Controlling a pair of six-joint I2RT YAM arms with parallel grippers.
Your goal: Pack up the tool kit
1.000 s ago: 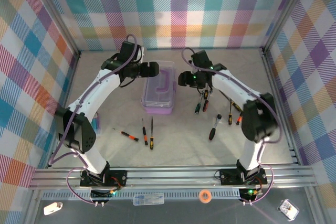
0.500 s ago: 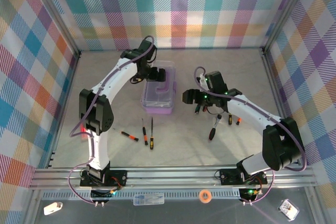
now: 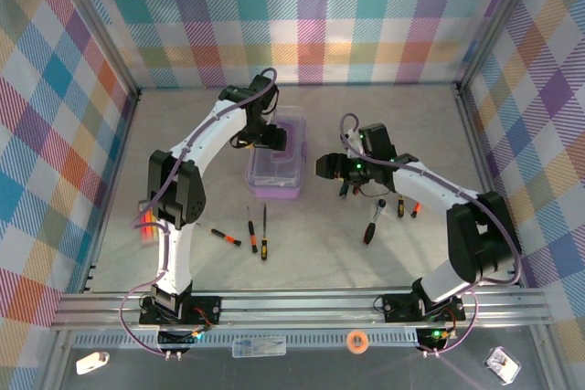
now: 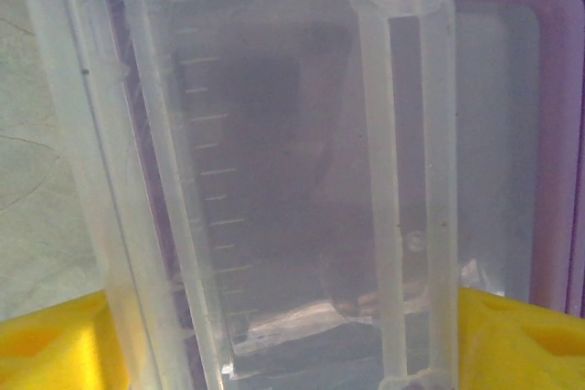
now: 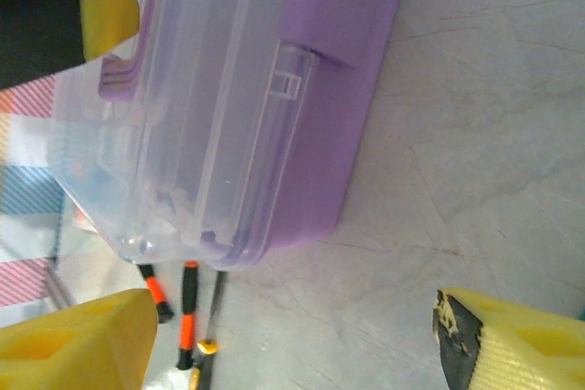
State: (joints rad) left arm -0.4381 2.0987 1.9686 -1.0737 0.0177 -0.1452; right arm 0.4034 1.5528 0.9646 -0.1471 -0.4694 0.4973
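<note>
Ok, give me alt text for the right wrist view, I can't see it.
A lilac tool case with a clear lid lies on the pale table, close in front of the open, empty right hand, whose yellow fingertips sit at the bottom corners. Orange-and-black screwdrivers lie on the table past the case.

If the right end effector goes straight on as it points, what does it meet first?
Probably the purple case, at its side wall; the open right end effector aims there, depth unclear.
</note>
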